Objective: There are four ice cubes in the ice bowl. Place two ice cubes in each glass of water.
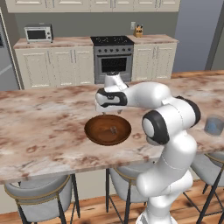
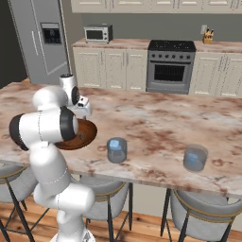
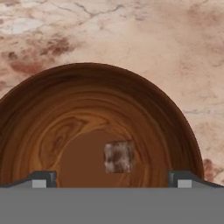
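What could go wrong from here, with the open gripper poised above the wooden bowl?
1. The ice cube is small and lies alone on the curved floor of the ice bowl; the open gripper could nudge it aside instead of pinching it.
2. The fingertips stand wide, so a descent could strike the bowl's sloping wall.
3. One glass stands well away, so a weakly held cube might drop during transport.

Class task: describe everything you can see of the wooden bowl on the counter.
The wide, shallow, round dark-brown wooden bowl has swirling grain and a reddish rim. It sits upright on the pink-veined marble counter, near its front edge. One small pale translucent cube lies on its floor near the centre. The robot's open hand hovers above the bowl, touching nothing.
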Available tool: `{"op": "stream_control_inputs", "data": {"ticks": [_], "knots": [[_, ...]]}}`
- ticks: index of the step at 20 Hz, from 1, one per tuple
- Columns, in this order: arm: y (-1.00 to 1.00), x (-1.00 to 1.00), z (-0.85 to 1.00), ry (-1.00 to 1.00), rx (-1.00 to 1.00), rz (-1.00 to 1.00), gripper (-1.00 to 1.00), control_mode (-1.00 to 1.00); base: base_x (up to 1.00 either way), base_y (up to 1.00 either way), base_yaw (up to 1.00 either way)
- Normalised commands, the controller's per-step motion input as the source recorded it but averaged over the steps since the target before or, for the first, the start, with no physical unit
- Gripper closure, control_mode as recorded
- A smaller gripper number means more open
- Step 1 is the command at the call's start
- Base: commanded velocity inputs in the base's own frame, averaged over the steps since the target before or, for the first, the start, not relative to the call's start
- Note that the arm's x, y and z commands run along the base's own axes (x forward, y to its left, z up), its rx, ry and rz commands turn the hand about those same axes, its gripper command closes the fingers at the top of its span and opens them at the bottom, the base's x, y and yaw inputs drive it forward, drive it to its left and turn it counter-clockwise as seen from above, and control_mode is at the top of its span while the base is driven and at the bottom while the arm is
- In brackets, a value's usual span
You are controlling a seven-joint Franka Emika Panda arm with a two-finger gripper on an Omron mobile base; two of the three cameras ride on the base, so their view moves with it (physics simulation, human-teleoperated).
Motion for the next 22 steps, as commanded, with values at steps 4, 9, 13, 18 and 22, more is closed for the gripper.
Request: {"op": "stream_control_inputs", "data": {"ticks": [4, 9, 13, 18, 22], "knots": [[0.0, 0.02, -0.19, 0.0, 0.0, 0.0, -1.0, -1.0, 0.0, 0.0, 0.0], [0.0, 0.06, -0.21, 0.0, -0.01, 0.0, -1.0, -1.0, 0.0, 0.0, 0.0], [0.0, 0.17, -0.17, 0.0, -0.01, 0.0, -1.0, -1.0, 0.0, 0.0, 0.0], [0.0, 0.06, -0.21, 0.0, -0.01, 0.0, -1.0, -1.0, 0.0, 0.0, 0.0], [0.0, 0.0, -0.28, 0.0, -0.02, 0.0, -1.0, -1.0, 0.0, 0.0, 0.0]]}}
